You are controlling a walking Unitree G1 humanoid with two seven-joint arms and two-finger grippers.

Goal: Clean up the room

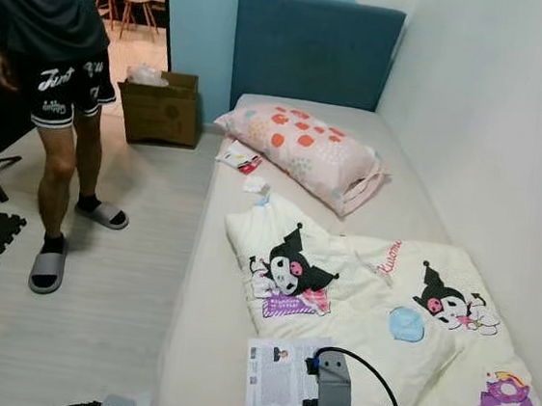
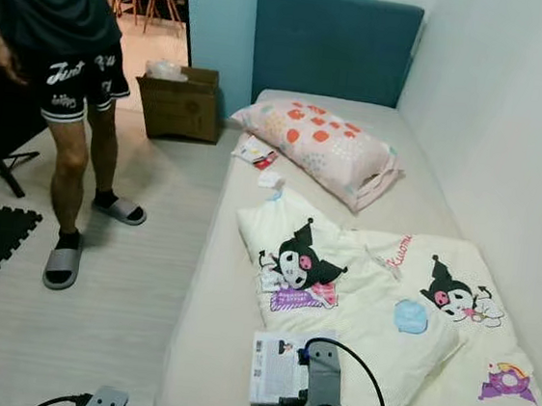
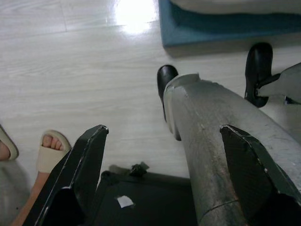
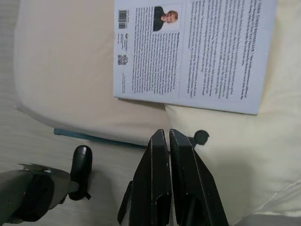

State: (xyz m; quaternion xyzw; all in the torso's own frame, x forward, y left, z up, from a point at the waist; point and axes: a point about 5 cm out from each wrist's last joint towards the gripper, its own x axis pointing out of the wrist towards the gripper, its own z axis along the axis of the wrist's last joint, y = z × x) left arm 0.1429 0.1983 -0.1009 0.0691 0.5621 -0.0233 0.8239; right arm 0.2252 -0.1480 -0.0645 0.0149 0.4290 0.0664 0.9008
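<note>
Book (image 4: 195, 52) just beyond right tool (image 4: 168, 141)

Cream quilt (image 1: 405, 314) printed with black-and-pink cartoon figures; pale pink pillow (image 1: 300, 153) with orange-red blotches; teal headboard (image 1: 312, 47); white book (image 4: 193, 49) with black print beyond the black right fingers (image 4: 157, 174); brown box (image 1: 160, 109); grey slippers (image 1: 48, 267)

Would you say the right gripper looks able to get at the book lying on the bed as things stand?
Probably yes. The right gripper hangs just short of the book, which lies flat at the edge of the blanket with nothing between them. Its fingers are shut, so they would have to open first.
</note>
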